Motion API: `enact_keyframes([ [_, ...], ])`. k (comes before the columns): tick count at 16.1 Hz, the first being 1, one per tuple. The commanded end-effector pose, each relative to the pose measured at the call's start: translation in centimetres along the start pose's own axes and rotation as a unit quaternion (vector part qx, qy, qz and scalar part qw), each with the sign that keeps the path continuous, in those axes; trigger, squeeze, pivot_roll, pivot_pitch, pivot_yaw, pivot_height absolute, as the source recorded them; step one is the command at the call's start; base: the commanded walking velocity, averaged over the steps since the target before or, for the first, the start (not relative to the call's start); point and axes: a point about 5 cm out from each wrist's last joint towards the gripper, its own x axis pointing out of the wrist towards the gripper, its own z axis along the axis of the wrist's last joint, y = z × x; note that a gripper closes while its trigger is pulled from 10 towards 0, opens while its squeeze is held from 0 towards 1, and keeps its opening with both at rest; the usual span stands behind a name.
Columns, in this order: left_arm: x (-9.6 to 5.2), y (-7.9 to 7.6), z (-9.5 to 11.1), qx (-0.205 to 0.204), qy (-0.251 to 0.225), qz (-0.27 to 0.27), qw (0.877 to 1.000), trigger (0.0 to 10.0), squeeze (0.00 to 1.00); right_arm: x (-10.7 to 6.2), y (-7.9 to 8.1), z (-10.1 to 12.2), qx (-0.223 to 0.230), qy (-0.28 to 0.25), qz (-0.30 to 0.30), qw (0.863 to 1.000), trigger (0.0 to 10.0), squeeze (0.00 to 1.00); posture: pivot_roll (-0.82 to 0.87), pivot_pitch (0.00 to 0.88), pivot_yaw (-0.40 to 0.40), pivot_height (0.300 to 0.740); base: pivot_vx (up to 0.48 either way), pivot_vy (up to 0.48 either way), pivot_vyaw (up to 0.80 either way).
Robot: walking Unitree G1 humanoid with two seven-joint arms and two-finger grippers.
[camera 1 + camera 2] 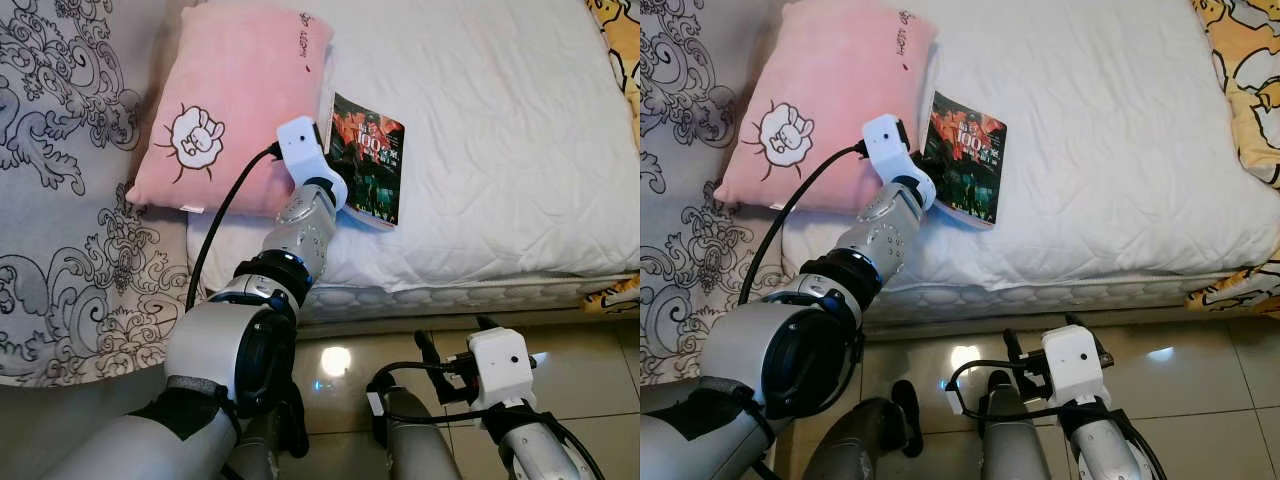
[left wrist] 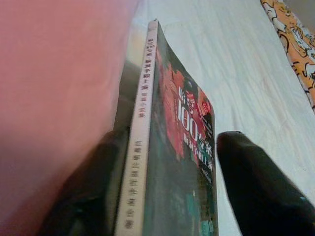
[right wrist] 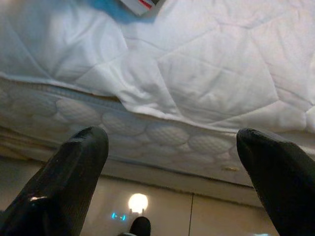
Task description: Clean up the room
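— Between the two black fingers of the left gripper, what sits there?

— A book. One finger lies on the spine side, next to the pink pillow, and the other stands off the cover's far edge. The fingers are spread with the book between them; the outer one does not touch the cover, so they are not clamped on it.

— Where does the book lie?

— On the white quilted bed cover, tilted, with its dark red-and-green front showing. Its spine edge is tucked against the pillow's side, just ahead of the gripper's white wrist block.

— And the pillow?

— The pillow is on the spine side of the gripper, touching the book. It is pink, with a small white cartoon sheep drawn on it, and rests half on the bed cover and half on a grey patterned blanket farther out to that side.

— Anything beyond the book?

— Well away across the cover, at the far edge of the bed, an orange-and-yellow printed cloth.

— What about the other arm?

— The right gripper hangs low over the tiled floor, below the mattress edge, well apart from the book. Its two fingers stand wide apart with nothing between them. A bright lamp reflection shows on the tiles beneath it.
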Motion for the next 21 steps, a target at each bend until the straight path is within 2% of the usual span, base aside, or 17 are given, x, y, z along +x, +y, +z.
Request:
enact_keyframes([
  [1,-0.8,-3.3,-3.6,-0.041,0.049,-0.034,0.997,10.0,1.0,-0.2,-0.1,-0.6,0.003,0.018,0.003,1.0,10.0,0.0,-0.35,0.315,0.042,0.74,0.0,0.0,0.0],
  [3,-1.0,-3.5,-4.6,-0.057,0.069,-0.033,0.995,10.0,1.0,0.2,-0.1,-0.5,0.0,0.015,0.006,1.0,10.0,0.0,-0.35,0.308,0.037,0.74,0.0,0.0,0.0],
  [4,-1.2,-3.5,-5.1,-0.08,0.085,-0.028,0.993,10.0,1.0,0.2,-0.1,-0.6,0.0,0.015,0.007,1.0,10.0,0.0,-0.35,0.305,0.038,0.74,0.0,0.0,0.0],
  [6,-1.4,-4.0,-5.8,-0.08,0.104,-0.035,0.991,10.0,1.0,0.5,-0.2,-0.7,-0.003,0.015,0.008,1.0,10.0,0.0,-0.35,0.293,0.038,0.74,0.0,0.0,0.0],
  [7,-1.5,-4.3,-6.1,-0.056,0.112,-0.041,0.991,10.0,1.0,0.7,-0.2,-0.7,-0.003,0.014,0.008,1.0,10.0,0.0,-0.34,0.287,0.04,0.74,0.0,0.0,0.0],
  [8,-1.3,-4.3,-5.5,0.046,0.085,-0.05,0.994,10.0,1.0,0.9,-0.2,-0.6,-0.004,0.012,0.008,1.0,10.0,0.0,-0.34,0.278,0.041,0.74,0.0,0.0,0.0],
  [9,-1.1,-4.1,-4.3,0.16,0.038,-0.056,0.985,10.0,1.0,1.2,-0.3,-0.5,-0.004,0.009,0.007,1.0,10.0,0.0,-0.33,0.271,0.042,0.74,0.0,0.0,0.0],
  [10,-0.9,-3.9,-3.4,0.215,0.008,-0.056,0.975,10.0,1.0,1.4,-0.4,-0.5,-0.004,0.008,0.006,1.0,10.0,0.0,-0.33,0.264,0.042,0.74,0.0,0.0,0.0],
  [11,-0.8,-3.5,-2.8,0.326,-0.007,-0.06,0.944,10.0,1.0,1.7,-0.4,-0.5,-0.004,0.006,0.006,1.0,10.0,0.0,-0.31,0.247,0.042,0.74,0.0,0.0,0.0],
  [12,-0.9,-2.7,-3.3,0.405,0.002,-0.063,0.912,10.0,1.0,2.1,-0.3,-0.6,-0.004,0.005,0.007,1.0,10.0,0.0,-0.3,0.23,0.042,0.74,0.0,0.0,0.0],
  [13,-1.2,-1.8,-4.2,0.433,0.019,-0.066,0.899,10.0,1.0,2.3,-0.2,-0.6,-0.003,0.004,0.01,1.0,10.0,0.0,-0.29,0.22,0.043,0.74,0.0,0.0,0.0],
  [15,-1.6,-1.0,-4.9,0.47,0.014,-0.064,0.88,10.0,1.0,3.0,-0.1,-0.7,-0.003,0.003,0.012,1.0,10.0,0.0,-0.27,0.201,0.041,0.74,0.0,0.0,0.0],
  [16,-1.7,-0.8,-4.3,0.481,-0.018,-0.062,0.874,10.0,1.0,3.3,0.0,-0.5,-0.003,-0.002,0.014,1.0,10.0,0.0,-0.26,0.194,0.042,0.74,0.0,0.0,0.0],
  [17,-2.1,-0.4,-3.1,0.492,-0.073,-0.068,0.865,10.0,1.0,3.8,-0.1,-0.1,-0.003,-0.013,0.009,1.0,10.0,0.0,-0.26,0.172,0.048,0.74,0.0,0.0,0.0],
  [18,-3.6,0.9,-1.6,0.484,-0.123,-0.092,0.862,10.0,1.0,4.2,-0.4,1.0,0.004,-0.041,-0.005,0.999,10.0,0.0,-0.24,0.142,0.063,0.74,0.0,0.0,0.0],
  [20,-7.1,4.3,-0.8,0.47,-0.135,-0.095,0.867,10.0,1.0,4.2,-0.7,2.1,0.007,-0.07,-0.023,0.997,10.0,0.0,-0.23,0.09,0.078,0.74,0.0,0.0,0.0],
  [21,-8.9,5.7,-0.8,0.438,-0.137,-0.084,0.885,10.0,1.0,4.3,-0.9,2.0,0.005,-0.073,-0.032,0.997,10.0,0.0,-0.21,0.054,0.083,0.74,0.0,0.0,0.0],
])
